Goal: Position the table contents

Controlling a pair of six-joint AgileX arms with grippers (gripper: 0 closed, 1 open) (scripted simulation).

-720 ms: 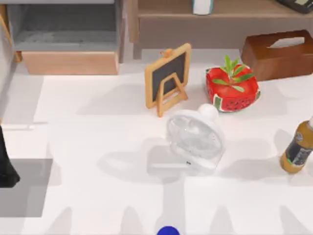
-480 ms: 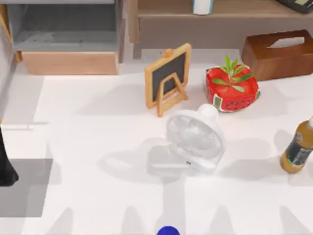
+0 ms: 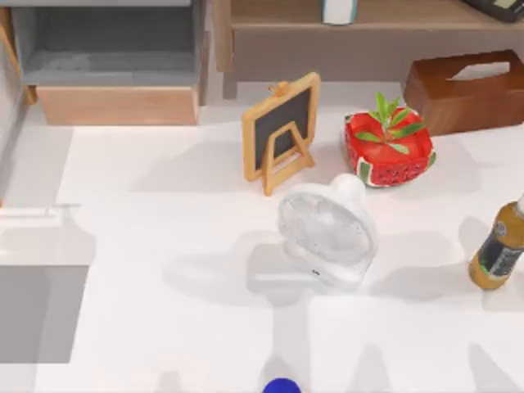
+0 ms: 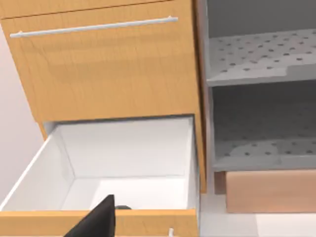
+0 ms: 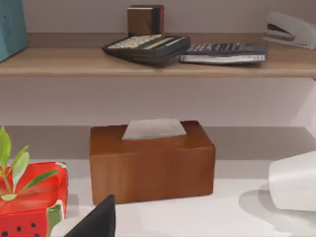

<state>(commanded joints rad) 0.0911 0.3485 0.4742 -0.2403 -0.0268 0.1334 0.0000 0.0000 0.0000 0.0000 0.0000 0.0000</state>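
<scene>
Clutter at the back and right of the surface

A small chalkboard easel (image 3: 281, 131) stands left of a watermelon planter (image 3: 388, 148); a white fan (image 3: 327, 232) lies before them, a wooden tissue box (image 3: 465, 90) behind, a bottle (image 3: 499, 248) far right.

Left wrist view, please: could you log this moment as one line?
left tool: over open drawer | fan: mid-table | grey mat: bare | right tool: facing tissue box

The table (image 3: 164, 229) is a wide, flat white top with a grey square mat (image 3: 37, 315) lying flat at its left front edge. The white and teal book (image 3: 338, 10) stands upright on the wooden shelf (image 3: 393, 16) behind the table, right of centre.
</scene>
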